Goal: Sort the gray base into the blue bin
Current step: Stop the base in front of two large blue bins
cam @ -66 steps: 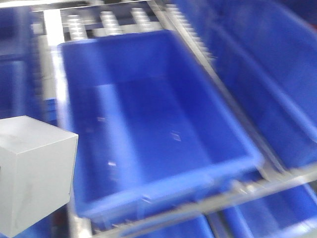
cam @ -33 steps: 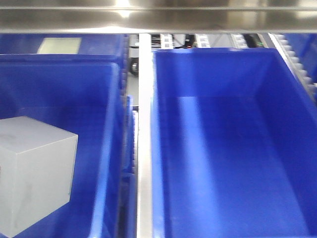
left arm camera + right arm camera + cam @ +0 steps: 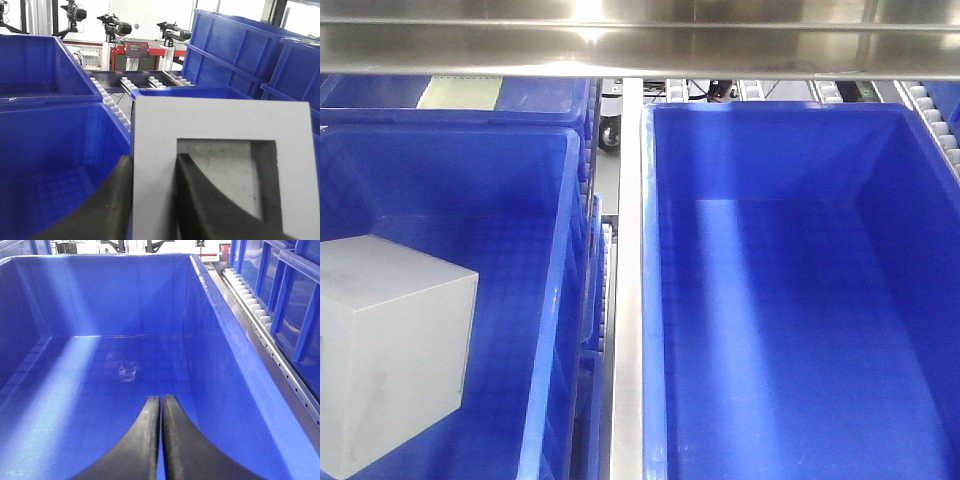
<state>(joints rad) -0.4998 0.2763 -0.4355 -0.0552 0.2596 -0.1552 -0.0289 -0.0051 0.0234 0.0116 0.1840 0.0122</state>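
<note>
the left gripper (image 3: 152,161) clamps one wall of the gray base (image 3: 220,120), one finger inside its square recess (image 3: 225,170), one outside. the base hangs over the left-hand blue bin (image 3: 545,200). the right gripper (image 3: 161,399), jaws pressed together and empty, hangs over the neighbouring bin (image 3: 100,305).

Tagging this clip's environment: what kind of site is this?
Probably a warehouse or factory sorting line: identical blue bins sit in lanes split by a metal rail, roller tracks run beside them, and the left gripper holds a gray base.
</note>
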